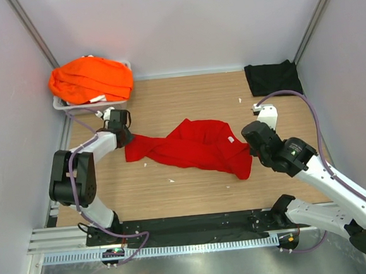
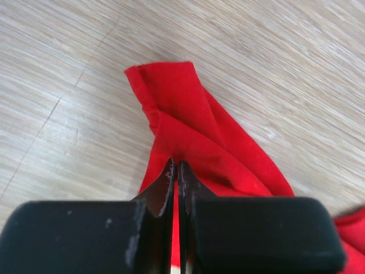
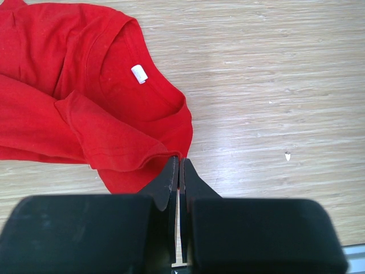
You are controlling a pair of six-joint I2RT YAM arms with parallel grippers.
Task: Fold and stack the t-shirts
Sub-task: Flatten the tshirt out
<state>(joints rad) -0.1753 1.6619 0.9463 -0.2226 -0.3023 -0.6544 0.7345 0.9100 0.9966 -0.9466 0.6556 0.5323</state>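
At centre frame on the wooden tabletop (image 1: 186, 98), the crumpled red t-shirt (image 1: 196, 145) lies stretched between the left hand (image 1: 125, 139), closed on its left end, and the right hand (image 1: 250, 147), closed on its right edge, with orange t-shirts (image 1: 93, 79) heaped at upper left and a black t-shirt (image 1: 272, 78) at upper right.

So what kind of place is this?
Probably a robot test booth: white walls box in a wooden table, with a left arm and right arm bolted at its near edge, holding a red t-shirt.
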